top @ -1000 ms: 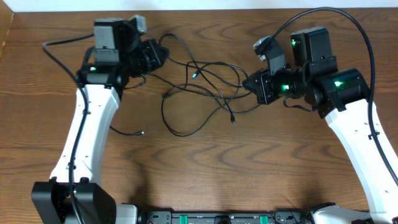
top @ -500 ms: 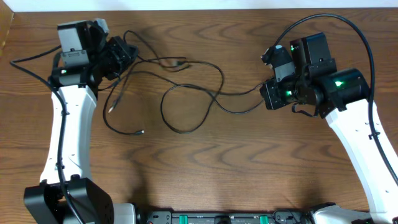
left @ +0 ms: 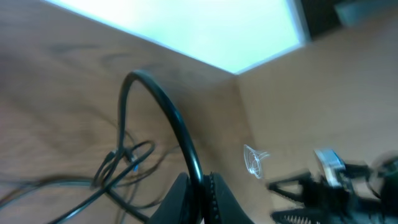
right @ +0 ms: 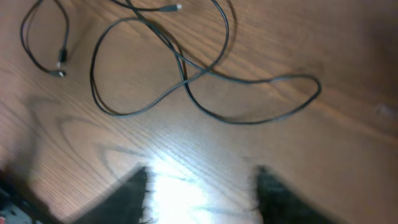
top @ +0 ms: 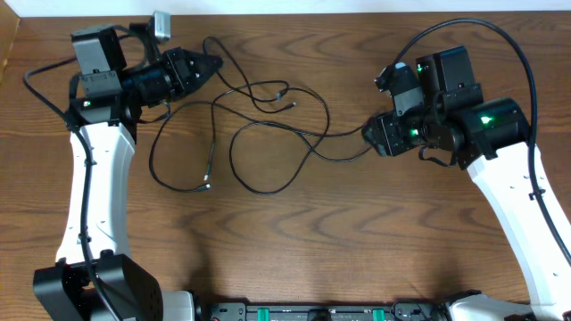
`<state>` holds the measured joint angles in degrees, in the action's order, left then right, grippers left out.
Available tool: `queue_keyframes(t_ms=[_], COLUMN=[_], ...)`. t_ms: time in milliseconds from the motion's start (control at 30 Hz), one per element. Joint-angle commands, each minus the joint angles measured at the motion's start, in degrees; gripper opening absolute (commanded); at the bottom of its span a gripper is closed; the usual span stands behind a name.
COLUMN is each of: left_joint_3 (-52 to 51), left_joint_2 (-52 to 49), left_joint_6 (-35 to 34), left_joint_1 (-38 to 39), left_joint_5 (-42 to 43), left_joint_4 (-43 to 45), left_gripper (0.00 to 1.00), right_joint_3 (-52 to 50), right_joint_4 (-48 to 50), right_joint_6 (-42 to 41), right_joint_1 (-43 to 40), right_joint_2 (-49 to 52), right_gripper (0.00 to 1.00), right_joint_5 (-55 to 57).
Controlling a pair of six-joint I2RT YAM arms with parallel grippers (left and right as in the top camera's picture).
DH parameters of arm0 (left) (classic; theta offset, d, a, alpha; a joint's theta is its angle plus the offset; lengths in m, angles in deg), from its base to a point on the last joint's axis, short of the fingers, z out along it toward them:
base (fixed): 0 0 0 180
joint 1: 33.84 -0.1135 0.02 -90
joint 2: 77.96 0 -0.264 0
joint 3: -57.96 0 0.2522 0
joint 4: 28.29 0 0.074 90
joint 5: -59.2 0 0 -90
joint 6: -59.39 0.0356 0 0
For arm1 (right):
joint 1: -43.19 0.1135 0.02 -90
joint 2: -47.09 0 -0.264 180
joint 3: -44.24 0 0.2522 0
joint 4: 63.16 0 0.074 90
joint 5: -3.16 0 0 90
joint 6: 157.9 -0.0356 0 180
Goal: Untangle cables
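Note:
Thin black cables (top: 259,190) lie in loose overlapping loops on the wooden table between the arms. My left gripper (top: 211,64) is at the back left, pointing right, shut on a black cable (left: 177,124) that arches up from its jaws (left: 202,182); further strands cross below it. My right gripper (top: 367,135) stands open at the right end of the tangle. In the right wrist view nothing lies between its fingers (right: 202,186), and a cable loop (right: 249,122) rests on the wood ahead of them. Small plug ends (top: 207,185) lie loose.
The wooden table (top: 357,241) ends just behind the left gripper at a white strip along the back. Thick black arm wires (top: 482,18) arc over the right arm. A dark equipment rail (top: 312,312) runs along the front edge.
My right gripper has opened and let go of the cable loop, which now lies on the table. My left gripper, still holding its cable, has turned to point right, shifting the loops.

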<state>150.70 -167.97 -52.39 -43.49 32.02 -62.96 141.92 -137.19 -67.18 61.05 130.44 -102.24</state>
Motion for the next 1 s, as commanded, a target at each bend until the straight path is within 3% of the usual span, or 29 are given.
queue_keyframes(t_ms=[0, 233, 700, 967], left_joint_3=[0.0, 0.0, 0.0, 0.0], left_joint_2=[2.1, 6.93, 15.74, 19.54], left_joint_6=[7.41, 10.64, 10.51, 9.07], left_joint_1=[-0.09, -0.09, 0.0, 2.4], left_joint_5=[13.35, 18.73, 25.46, 25.49], left_joint_4=[3.5, 6.95, 7.32, 7.34], left_gripper=[0.08, 0.08, 0.08, 0.08], right_joint_3=[0.13, -2.34, -17.53, -25.05], right_joint_4=[1.14, 9.14, 31.54, 46.29], right_joint_6=[0.26, 6.8, 6.58, -1.14], right_joint_1=[0.24, 0.24, 1.92, 3.48], right_joint_2=[-0.09, -0.09, 1.25, 7.43], right_gripper=[0.75, 0.85, 0.93, 0.94], right_joint_5=[-1.7, -10.14, -11.58, -10.99])
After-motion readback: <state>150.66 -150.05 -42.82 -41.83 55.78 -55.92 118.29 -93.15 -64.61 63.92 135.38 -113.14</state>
